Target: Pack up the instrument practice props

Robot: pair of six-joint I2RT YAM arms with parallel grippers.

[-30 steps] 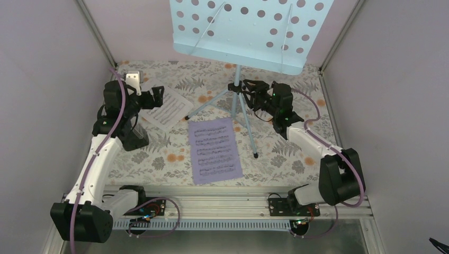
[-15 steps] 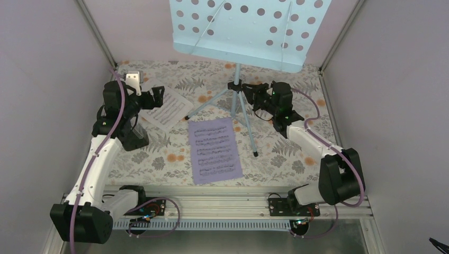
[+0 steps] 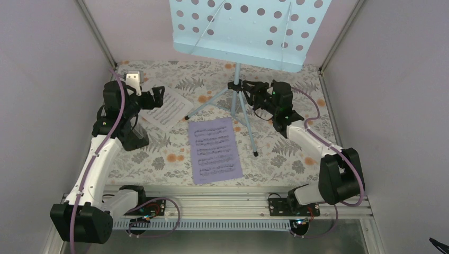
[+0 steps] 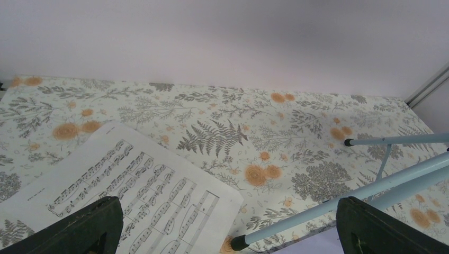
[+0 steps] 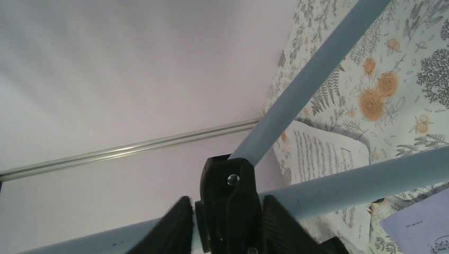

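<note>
The light blue music stand stands at the back, its hole-dotted tray high over the tripod legs. My right gripper is at the black hub where the legs meet the pole. Its fingers press against both sides of that hub. The lavender sheet of music lies flat in the middle of the table. My left gripper hangs open over a white music sheet, with nothing between its fingers. A small black box sits by the left arm, partly hidden.
A floral cloth covers the table. Plain walls close in the left, right and back sides. The stand's legs spread over the cloth beside the lavender sheet, one foot ending near it. The arms' rail runs along the near edge.
My right gripper has closed further on the stand's hub, and the tray has shifted a little. The left arm has not moved.
</note>
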